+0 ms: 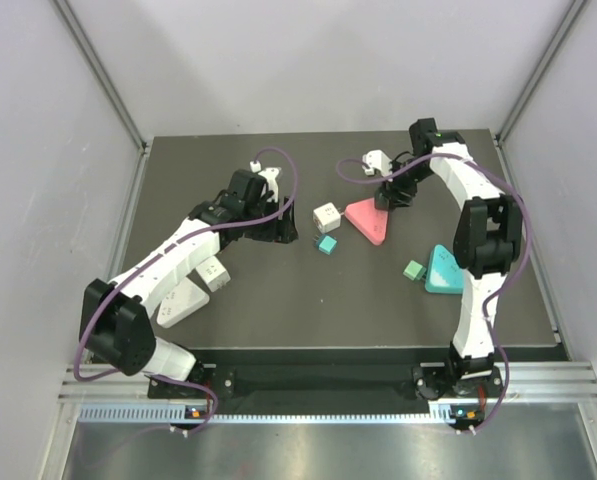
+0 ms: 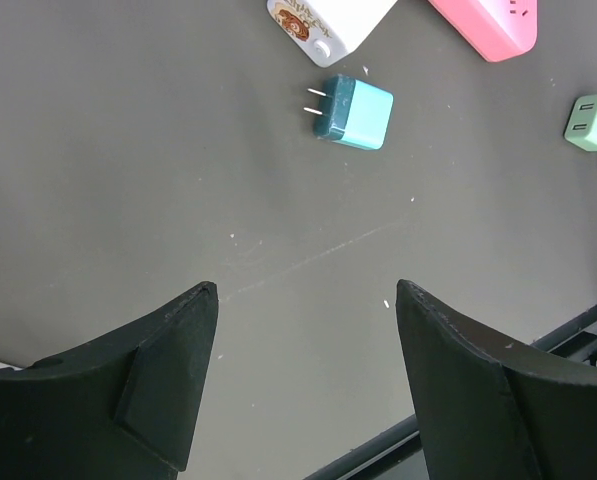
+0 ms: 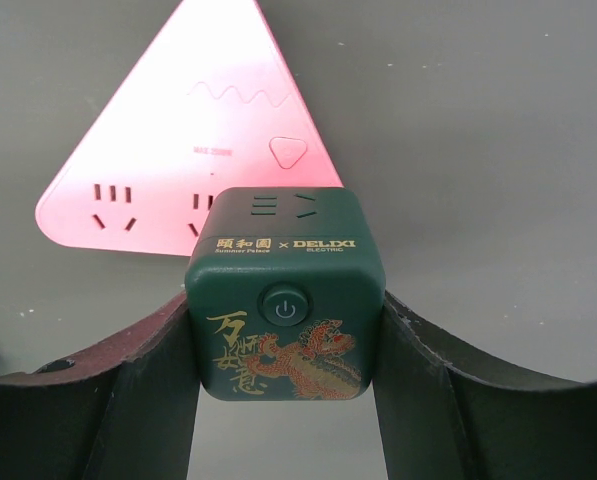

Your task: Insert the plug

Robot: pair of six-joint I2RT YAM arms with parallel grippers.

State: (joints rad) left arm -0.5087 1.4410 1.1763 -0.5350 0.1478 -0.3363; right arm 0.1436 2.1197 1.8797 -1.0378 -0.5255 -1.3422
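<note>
Right wrist view: right gripper (image 3: 285,300) pinches one glossy dark-green cube (image 3: 278,245) before one pink triangular strip (image 3: 198,120). Left gripper (image 2: 306,288) is spread, with one two-pronged teal plug (image 2: 356,112) ahead.

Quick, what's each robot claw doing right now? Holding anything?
Left gripper: open, holding nothing.
Right gripper: shut on the dark green cube.

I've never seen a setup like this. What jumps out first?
A dark green cube with a gold dragon is clamped in the right gripper, a pink triangular power strip lying just past it. Ahead of the open left gripper, a teal plug lies on the table, prongs bare.
</note>
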